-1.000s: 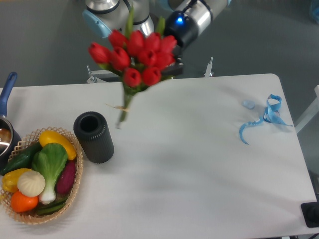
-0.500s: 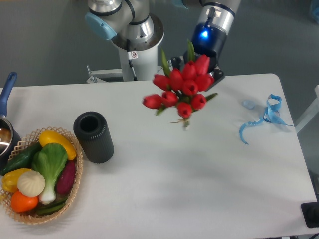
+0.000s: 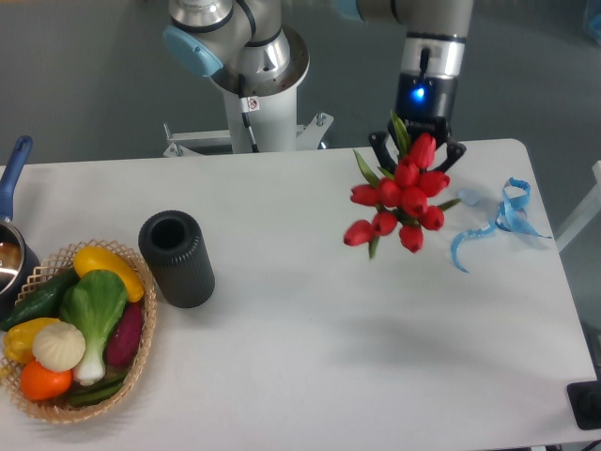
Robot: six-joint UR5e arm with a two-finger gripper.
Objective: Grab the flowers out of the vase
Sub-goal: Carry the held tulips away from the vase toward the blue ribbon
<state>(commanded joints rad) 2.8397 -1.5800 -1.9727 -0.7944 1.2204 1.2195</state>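
I have the flowers clamped in the hand, clear of the vase; next, a steady hold above the worktop.

no readable text, labels or numbers

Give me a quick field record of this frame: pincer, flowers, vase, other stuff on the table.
pincer: mostly hidden behind the blooms, shut on flowers
flowers: red tulip bunch, held in the air over the table's right half, clear of the vase
vase: black ribbed cylinder, upright, empty, left side of table
basket: wicker, holds vegetables, beside the vase at the left edge
ribbon: blue, lying loose near the right edge
pot: partly cut off at far left
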